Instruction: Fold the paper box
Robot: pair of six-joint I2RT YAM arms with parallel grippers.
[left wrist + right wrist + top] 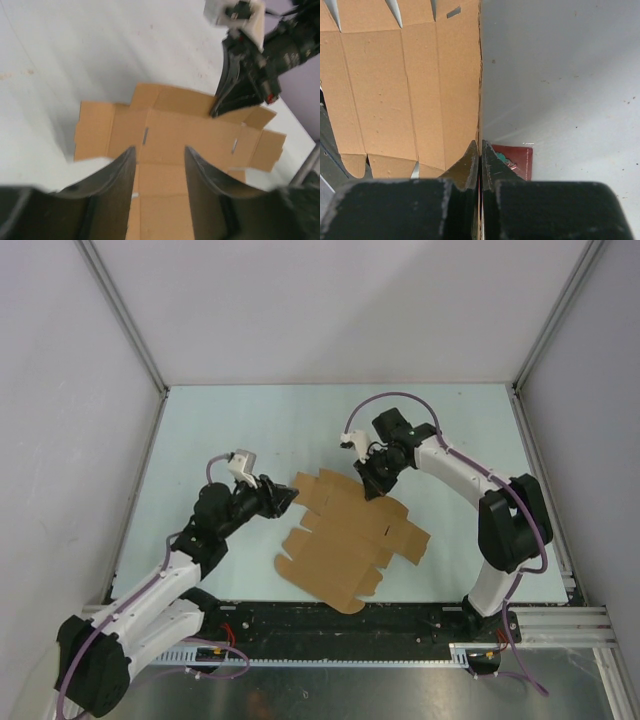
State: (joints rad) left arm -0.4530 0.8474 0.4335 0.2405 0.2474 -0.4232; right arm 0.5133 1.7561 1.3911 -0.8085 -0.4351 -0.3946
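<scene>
The paper box (pixel 345 545) is pictured spread as a flat sheet on the table (pixel 240 425), between the two arms. Its far edge is clamped by the right tool (pixel 373 486), while the left tool (pixel 287 498) is poised, fingers apart, at the sheet's left corner.

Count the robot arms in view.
2. The left arm reaches the left edge of the paper box, jaws open. The right arm reaches its far edge, jaws shut on the cardboard. No others are visible.
</scene>
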